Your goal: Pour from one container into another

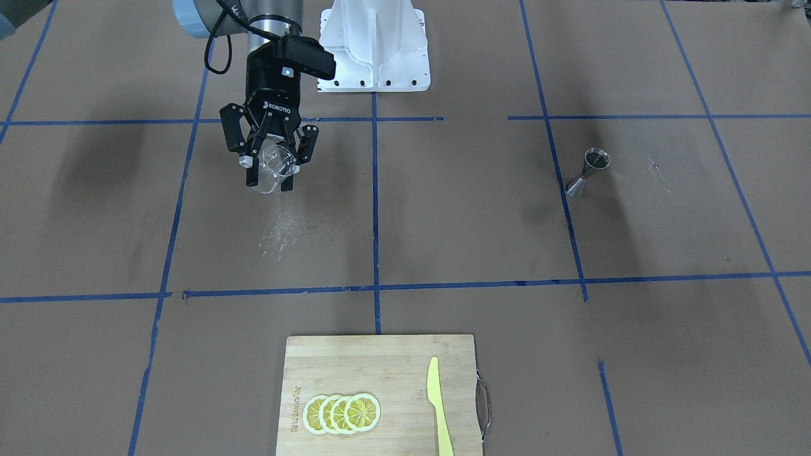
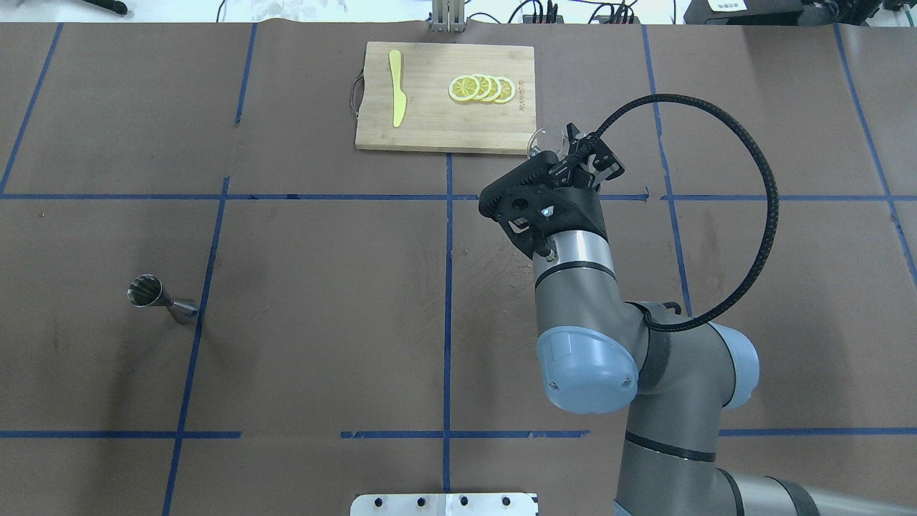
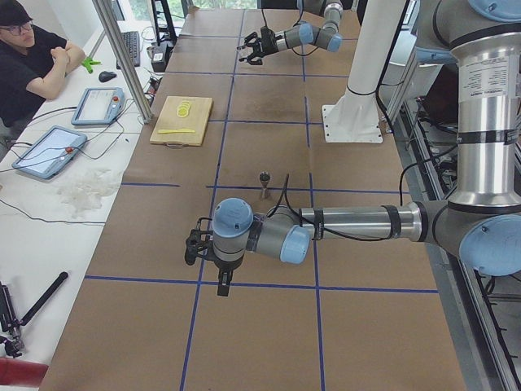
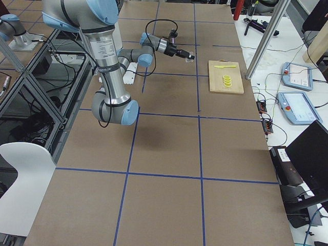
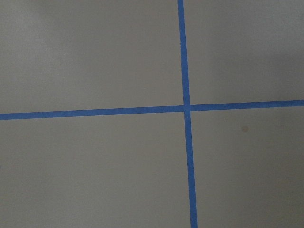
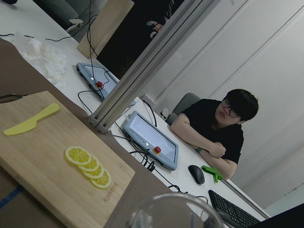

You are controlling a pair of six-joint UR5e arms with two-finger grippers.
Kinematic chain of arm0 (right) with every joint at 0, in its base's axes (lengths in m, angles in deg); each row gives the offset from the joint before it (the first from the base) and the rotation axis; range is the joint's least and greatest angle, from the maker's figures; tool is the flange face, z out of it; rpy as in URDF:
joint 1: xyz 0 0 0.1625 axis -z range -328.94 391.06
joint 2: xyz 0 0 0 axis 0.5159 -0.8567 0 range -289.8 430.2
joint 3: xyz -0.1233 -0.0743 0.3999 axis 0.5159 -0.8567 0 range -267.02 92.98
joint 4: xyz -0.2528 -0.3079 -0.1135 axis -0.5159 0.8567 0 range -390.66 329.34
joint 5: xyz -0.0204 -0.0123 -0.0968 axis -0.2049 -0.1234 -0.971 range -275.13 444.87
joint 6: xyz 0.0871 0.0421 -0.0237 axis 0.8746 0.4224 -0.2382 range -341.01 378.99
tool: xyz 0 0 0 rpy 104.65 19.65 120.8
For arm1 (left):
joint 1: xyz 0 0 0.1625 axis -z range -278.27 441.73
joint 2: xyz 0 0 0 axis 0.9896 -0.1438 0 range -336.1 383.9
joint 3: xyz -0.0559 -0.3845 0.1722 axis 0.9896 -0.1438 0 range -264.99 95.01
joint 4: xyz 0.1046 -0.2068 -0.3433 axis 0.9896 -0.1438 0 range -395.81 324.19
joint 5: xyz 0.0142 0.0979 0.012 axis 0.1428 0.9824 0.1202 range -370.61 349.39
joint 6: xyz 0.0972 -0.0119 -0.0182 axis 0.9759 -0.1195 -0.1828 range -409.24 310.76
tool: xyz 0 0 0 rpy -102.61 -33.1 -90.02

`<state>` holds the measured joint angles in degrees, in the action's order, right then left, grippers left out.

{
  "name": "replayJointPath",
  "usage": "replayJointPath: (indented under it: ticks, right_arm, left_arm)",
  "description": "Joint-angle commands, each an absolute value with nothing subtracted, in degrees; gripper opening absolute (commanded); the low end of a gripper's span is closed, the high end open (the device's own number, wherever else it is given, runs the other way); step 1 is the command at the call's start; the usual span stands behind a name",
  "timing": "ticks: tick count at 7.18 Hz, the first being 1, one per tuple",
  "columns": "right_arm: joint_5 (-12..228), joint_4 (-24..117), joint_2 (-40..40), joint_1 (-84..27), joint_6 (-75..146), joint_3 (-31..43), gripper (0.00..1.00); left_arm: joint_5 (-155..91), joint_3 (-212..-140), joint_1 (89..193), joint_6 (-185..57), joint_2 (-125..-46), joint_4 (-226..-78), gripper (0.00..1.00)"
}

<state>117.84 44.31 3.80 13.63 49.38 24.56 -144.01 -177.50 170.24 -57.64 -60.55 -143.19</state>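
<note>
The small clear cup (image 1: 272,166) is off the table and tilted, with my right gripper (image 1: 271,170) shut on it over the right half of the table. From overhead, the cup (image 2: 541,140) sticks out past the right gripper (image 2: 573,152), close to the cutting board's near corner. Its round rim (image 6: 176,209) fills the bottom of the right wrist view. The steel jigger (image 2: 162,297) stands upright far away on the left half, also seen as jigger (image 1: 589,171). My left gripper (image 3: 194,246) hangs low over the table; whether it is open or shut I cannot tell.
A wooden cutting board (image 2: 430,122) at the far edge carries several lemon slices (image 2: 481,88) and a yellow knife (image 2: 397,97). A white mount plate (image 1: 375,44) sits at the robot's base. A person (image 3: 32,57) sits beyond the table with tablets (image 3: 99,104).
</note>
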Motion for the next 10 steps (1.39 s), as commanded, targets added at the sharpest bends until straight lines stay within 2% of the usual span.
replayJointPath:
  ticks: [1,6,8,10]
  right_arm:
    - [117.8,37.7,-2.4,14.3,55.5,24.2,0.00]
    - [119.7,37.5,-10.8,14.7,74.6,23.5,0.00]
    - [121.5,26.2,-15.4,15.1,76.9,22.0,0.00]
    - [121.4,12.6,-16.9,15.1,81.6,11.9,0.00]
  left_arm:
    - [-144.0,-177.7,170.1,-57.7,-60.7,-143.3,1.00]
    - [-144.0,-177.7,170.1,-57.9,-61.0,-143.7,1.00]
    - [-144.0,-177.8,170.1,-58.1,-61.0,-143.7,1.00]
    - [-144.1,-177.9,170.1,-58.1,-61.0,-143.7,1.00]
